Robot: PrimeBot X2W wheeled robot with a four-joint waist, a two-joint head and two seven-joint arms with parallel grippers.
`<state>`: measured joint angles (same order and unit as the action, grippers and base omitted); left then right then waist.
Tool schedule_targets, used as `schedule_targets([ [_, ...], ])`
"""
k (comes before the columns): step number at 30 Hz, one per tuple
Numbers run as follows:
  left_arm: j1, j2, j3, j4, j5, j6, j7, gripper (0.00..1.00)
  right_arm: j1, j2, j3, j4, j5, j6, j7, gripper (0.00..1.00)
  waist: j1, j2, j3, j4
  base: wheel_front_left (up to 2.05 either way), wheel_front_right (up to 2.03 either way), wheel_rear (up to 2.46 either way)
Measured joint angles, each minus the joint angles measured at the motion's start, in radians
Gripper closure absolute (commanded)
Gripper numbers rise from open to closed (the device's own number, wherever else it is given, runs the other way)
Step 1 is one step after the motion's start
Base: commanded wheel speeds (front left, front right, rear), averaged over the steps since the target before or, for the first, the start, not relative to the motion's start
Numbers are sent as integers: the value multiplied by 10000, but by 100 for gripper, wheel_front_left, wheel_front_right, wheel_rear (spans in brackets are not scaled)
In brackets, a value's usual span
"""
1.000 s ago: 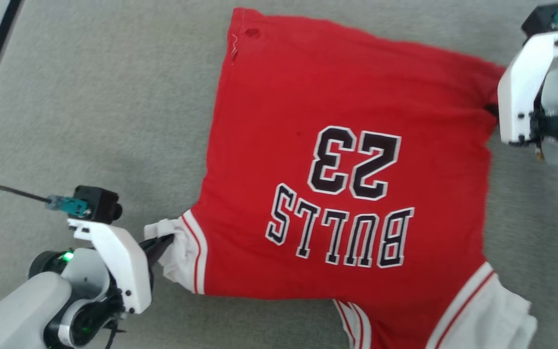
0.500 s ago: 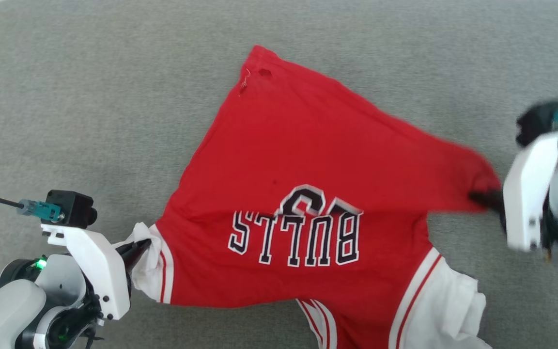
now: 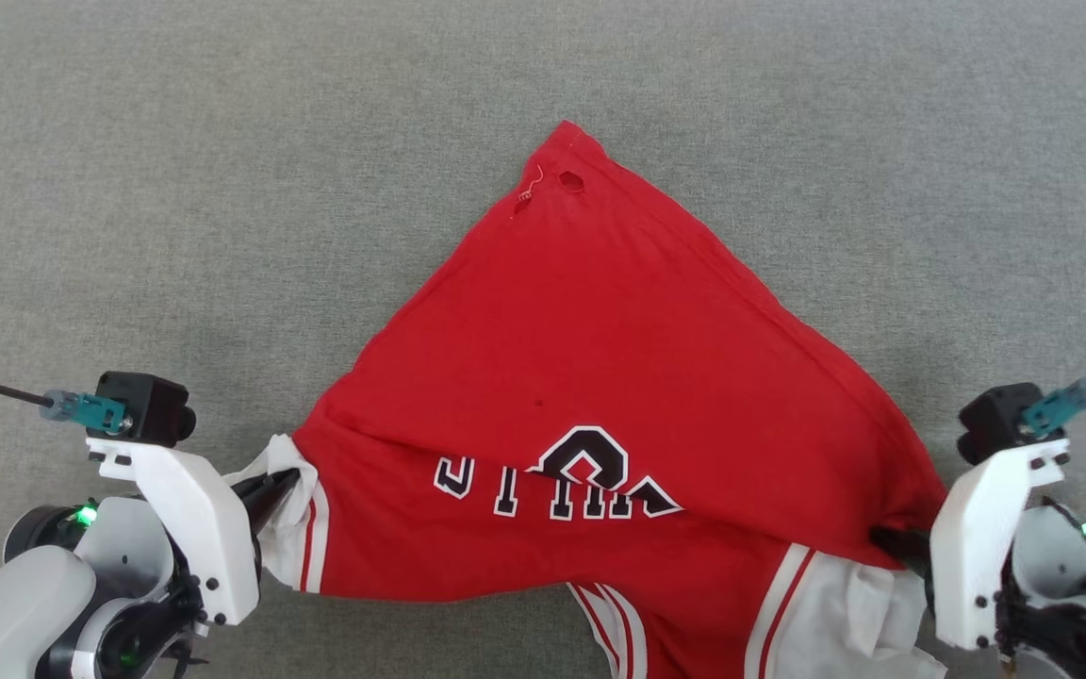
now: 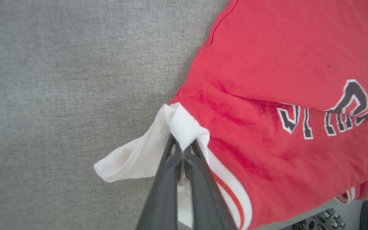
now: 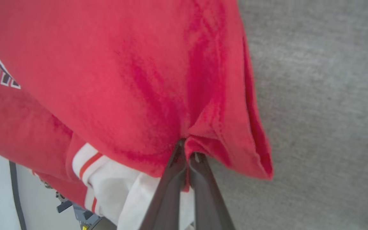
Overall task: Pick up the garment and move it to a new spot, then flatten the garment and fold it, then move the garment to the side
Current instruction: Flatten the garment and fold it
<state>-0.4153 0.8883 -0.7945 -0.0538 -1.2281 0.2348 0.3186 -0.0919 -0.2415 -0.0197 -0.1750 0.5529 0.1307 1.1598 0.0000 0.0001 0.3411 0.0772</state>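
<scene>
The red jersey shirt with short white sleeves and striped trim [image 3: 600, 330] lies on the grey woven surface [image 3: 175, 189], near the robot and slightly right of centre. It is now drawn into a triangle whose tip points to the far side. A second ago it lay spread almost square, with all of its black, white-outlined lettering [image 3: 557, 476] on show. Now a red flap covers the chest, so only strips of the letters and part of a numeral peek out. The flap's corner sits just beside the near right white sleeve [image 3: 845, 613].

That corner is pinched in the right gripper [image 3: 887, 539], its dark fingers clenched on the red hem, which it has carried from far right to near right. The left gripper [image 3: 284, 481] has hardly shifted: it stays clamped on the bunched left white sleeve [image 3: 287, 547] at near left, anchoring the cloth.

The folding step looks under way, but the fold runs diagonally. The far corner with the small hole [image 3: 571, 179] has not followed, so that side likely needs bringing over too.
</scene>
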Motion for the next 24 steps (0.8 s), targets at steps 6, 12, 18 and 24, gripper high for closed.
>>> schedule_targets([
  [6,-19,-130,-65,155,0,-105,-4,100,-130,-226,412,623,-257,21,-1149,0,1,0,-40,60,0,0,0],
  [12,-3,-232,-125,244,0,-194,-25,100,-274,-617,2,-334,-173,0,-1147,0,0,0,-192,238,0,0,0],
  [18,12,-357,-194,257,4,-247,-38,100,-982,-533,-173,-1515,-347,0,-1296,0,0,0,-301,525,0,0,0],
  [24,-133,-616,-326,278,96,-403,-15,100,-2478,-784,602,-1285,-654,0,-2157,0,0,0,-294,931,0,0,0],
])
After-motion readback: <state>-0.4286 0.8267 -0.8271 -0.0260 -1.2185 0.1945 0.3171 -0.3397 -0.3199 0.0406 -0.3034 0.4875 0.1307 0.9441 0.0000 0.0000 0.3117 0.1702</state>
